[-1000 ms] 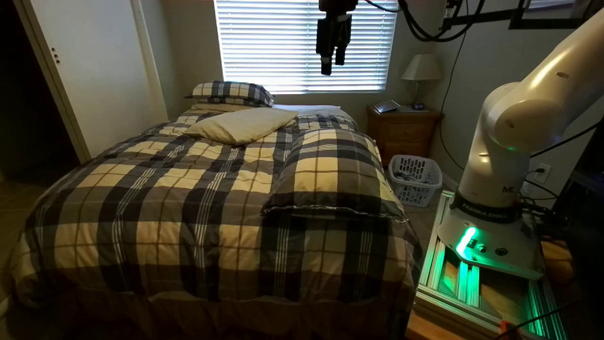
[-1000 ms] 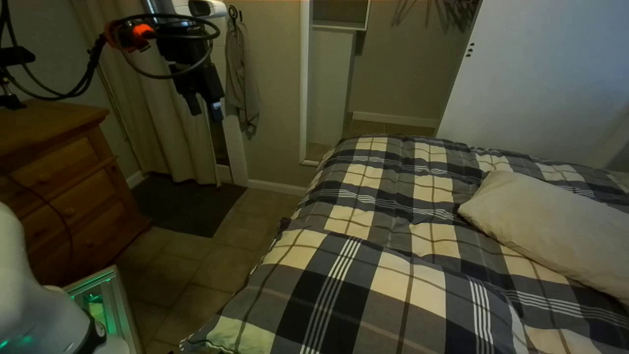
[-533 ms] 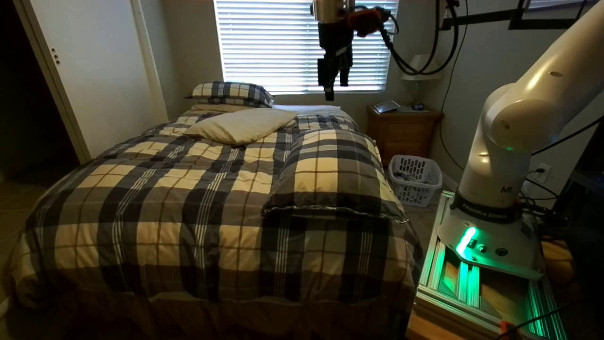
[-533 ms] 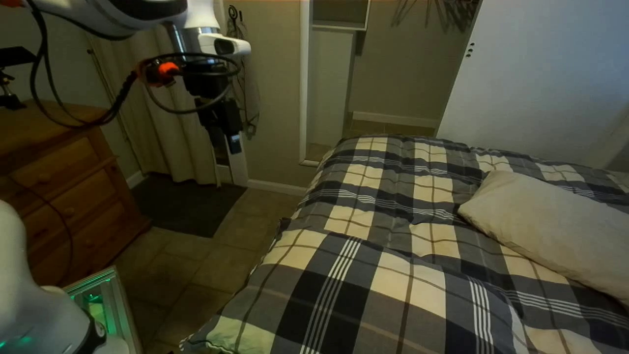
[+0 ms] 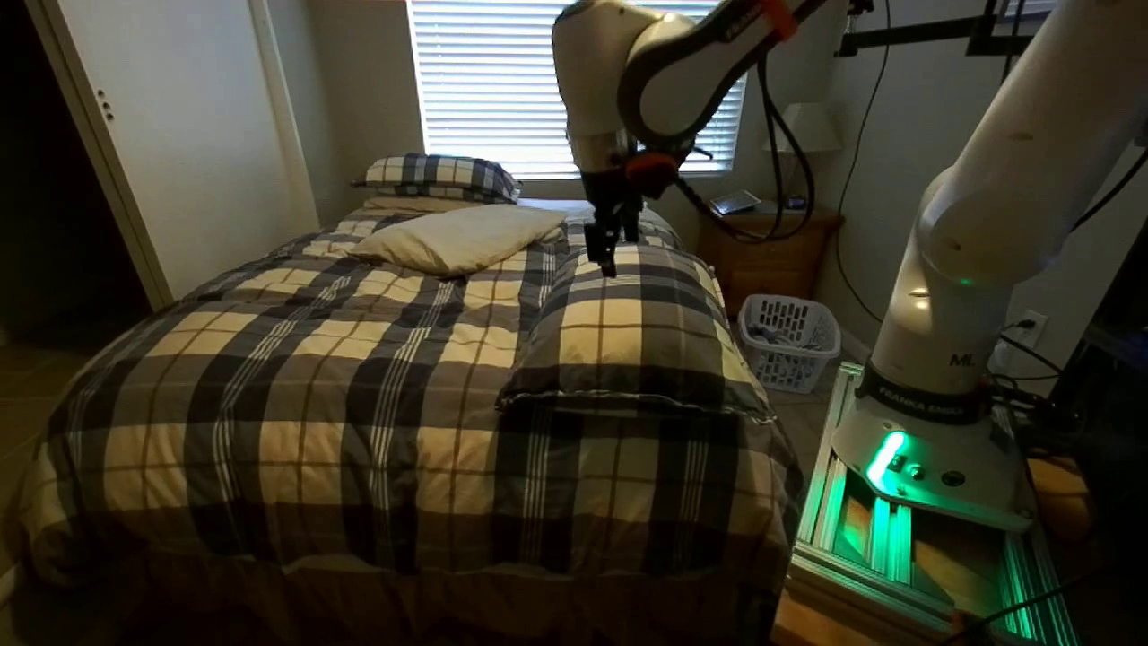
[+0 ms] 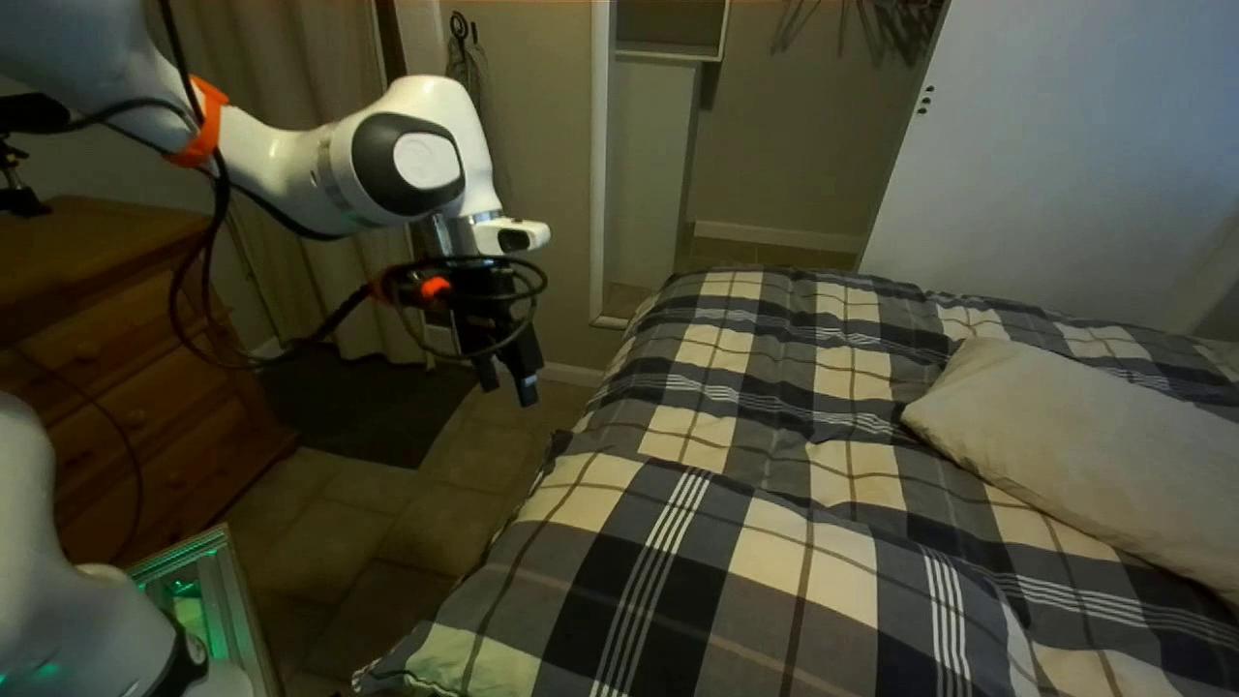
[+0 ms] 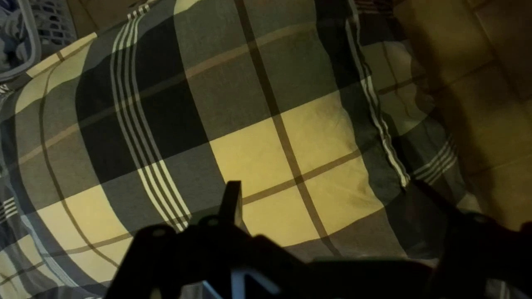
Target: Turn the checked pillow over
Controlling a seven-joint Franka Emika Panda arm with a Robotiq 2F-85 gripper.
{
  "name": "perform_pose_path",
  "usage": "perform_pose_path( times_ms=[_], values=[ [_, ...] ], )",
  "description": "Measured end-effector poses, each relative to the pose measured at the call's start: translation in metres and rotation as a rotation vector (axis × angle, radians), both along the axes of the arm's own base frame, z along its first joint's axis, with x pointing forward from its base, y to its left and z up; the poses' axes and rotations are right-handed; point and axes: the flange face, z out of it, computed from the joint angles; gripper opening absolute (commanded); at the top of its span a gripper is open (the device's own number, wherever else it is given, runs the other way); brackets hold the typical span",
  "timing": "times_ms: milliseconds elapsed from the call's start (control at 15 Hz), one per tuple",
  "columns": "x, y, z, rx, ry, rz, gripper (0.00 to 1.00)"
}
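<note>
Tool (image 6: 508,392): lower, closer to plaid surface (image 5: 269,404) than half a second ago.
Fingers (image 7: 232,203): spread wide, gripping nothing.
Flip risk: may pinch surface cover along with checked pillow (image 5: 641,318), plaids matching, or slip off its bulging middle if edge missed.
Checked pillow: on surface, near its edge; plump, squarish, navy-tan-cream, pale-piped seam.

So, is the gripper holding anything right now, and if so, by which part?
Nothing is held: the open gripper hangs clear of the checked pillow.
</note>
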Motion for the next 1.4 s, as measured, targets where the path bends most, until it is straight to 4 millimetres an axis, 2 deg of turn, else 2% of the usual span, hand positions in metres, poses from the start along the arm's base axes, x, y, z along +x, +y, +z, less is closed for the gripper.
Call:
perform_pose_path(
  times_ms=[333, 667, 1000, 1400],
  values=[
    [0.014, 0.008, -0.080, -0.040, 0.024, 0.050, 1.00],
    [0.017, 0.010, -0.144, -0.076, 0.086, 0.041, 1.00],
    [0.019, 0.012, -0.190, -0.114, 0.141, 0.025, 1.00],
    [0.026, 0.021, -0.227, -0.142, 0.177, 0.023, 1.00]
  ],
)
